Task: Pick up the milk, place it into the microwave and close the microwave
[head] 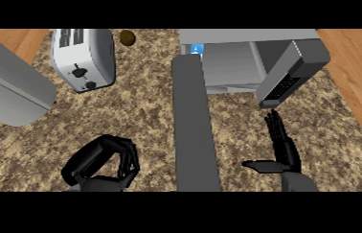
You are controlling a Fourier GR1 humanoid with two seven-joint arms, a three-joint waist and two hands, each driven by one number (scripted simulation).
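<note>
The microwave (240,38) stands at the back right with its interior showing. Its door (192,126) is swung wide open and reaches toward me as a long dark grey slab. A small blue and white bit of the milk (197,49) shows inside at the cavity's left, just behind the door's hinge end; the rest is hidden. My right hand (284,148) is open to the right of the door, fingers straight and pointing at the keypad panel (286,81), thumb out to the left. My left hand (99,162) sits left of the door, fingers curled, holding nothing.
A silver toaster (83,57) stands at the back left. A small brown round object (127,37) lies just right of it. A large grey rounded object (21,90) fills the left edge. Speckled counter (141,107) lies between the toaster and the door.
</note>
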